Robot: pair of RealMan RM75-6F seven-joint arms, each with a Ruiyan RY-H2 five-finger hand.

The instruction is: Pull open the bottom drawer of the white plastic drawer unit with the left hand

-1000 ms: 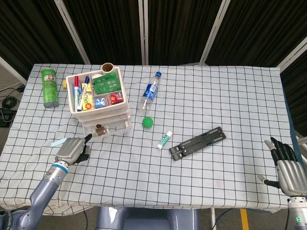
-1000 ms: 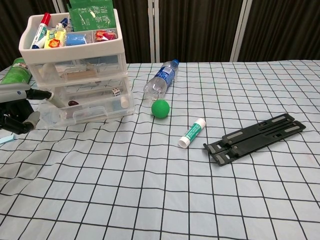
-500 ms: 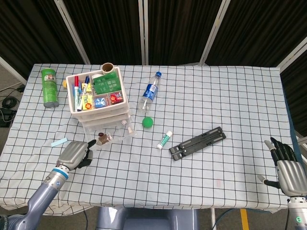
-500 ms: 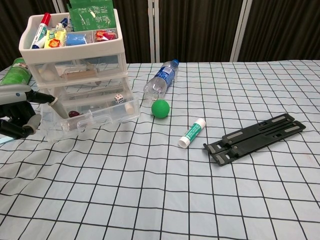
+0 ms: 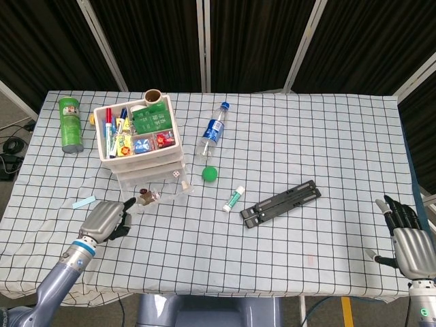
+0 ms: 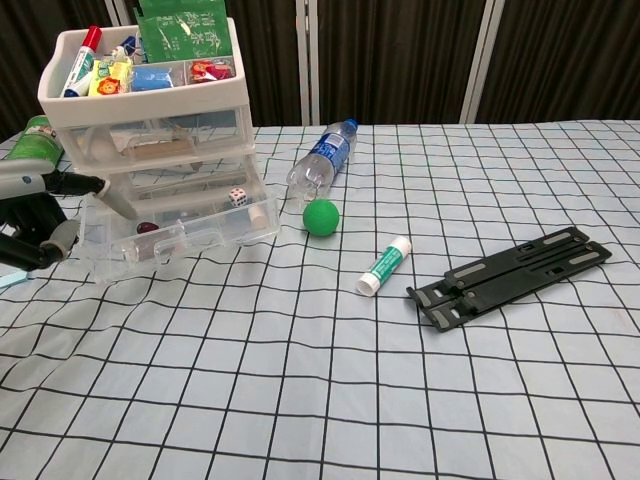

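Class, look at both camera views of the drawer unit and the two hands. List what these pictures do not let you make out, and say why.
- Left hand: cut off by the chest view's left edge; whether its fingers touch the bottom drawer is unclear.
- Right hand: head view only, at the lower right corner; absent from the chest view.
- Middle drawer contents: blurred behind translucent plastic.
- Water bottle label: too small to read.

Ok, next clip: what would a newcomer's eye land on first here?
Probably the white drawer unit at the table's far left, its top tray crammed with colourful bits and its bottom drawer pulled out. The left hand sits at that drawer's corner. Then the green ball beside the lying water bottle.
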